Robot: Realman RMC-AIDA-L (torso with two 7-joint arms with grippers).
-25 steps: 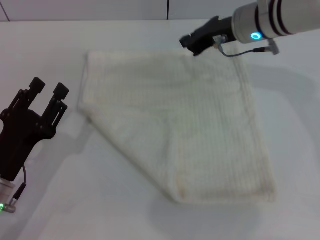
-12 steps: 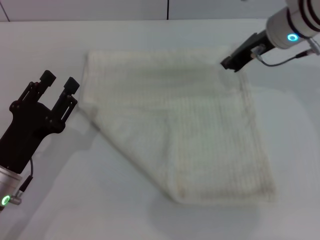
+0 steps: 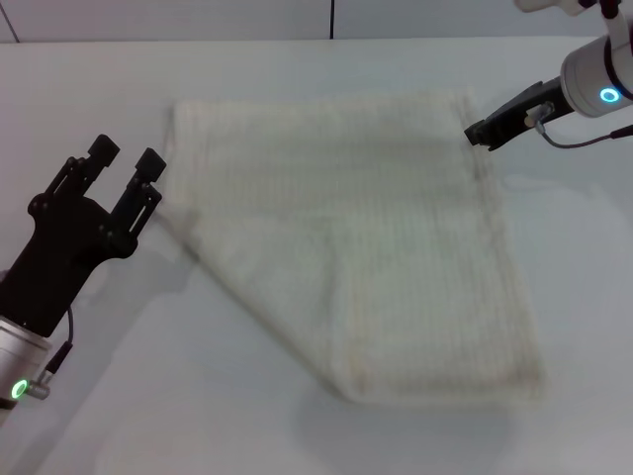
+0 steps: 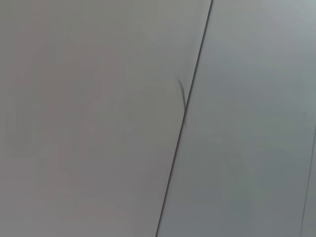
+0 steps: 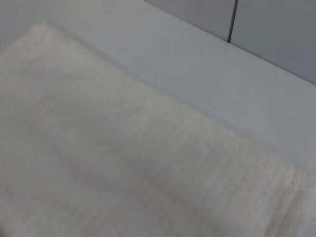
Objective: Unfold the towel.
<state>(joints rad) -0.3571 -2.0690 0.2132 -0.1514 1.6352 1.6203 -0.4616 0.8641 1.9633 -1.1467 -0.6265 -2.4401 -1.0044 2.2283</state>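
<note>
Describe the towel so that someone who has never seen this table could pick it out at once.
On the plain white table, look between the two black hands: the large cream-white waffle-textured towel lies flat there. Its fine grid weave, hemmed edges and faint yellowish stains set it apart from the smooth tabletop.

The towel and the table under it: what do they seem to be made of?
The towel looks like soft woven cloth, probably cotton: cream-white, matte, with a fine waffle grid and hemmed edges. The table looks like a hard, smooth white surface, perhaps laminate; its exact material cannot be told.
</note>
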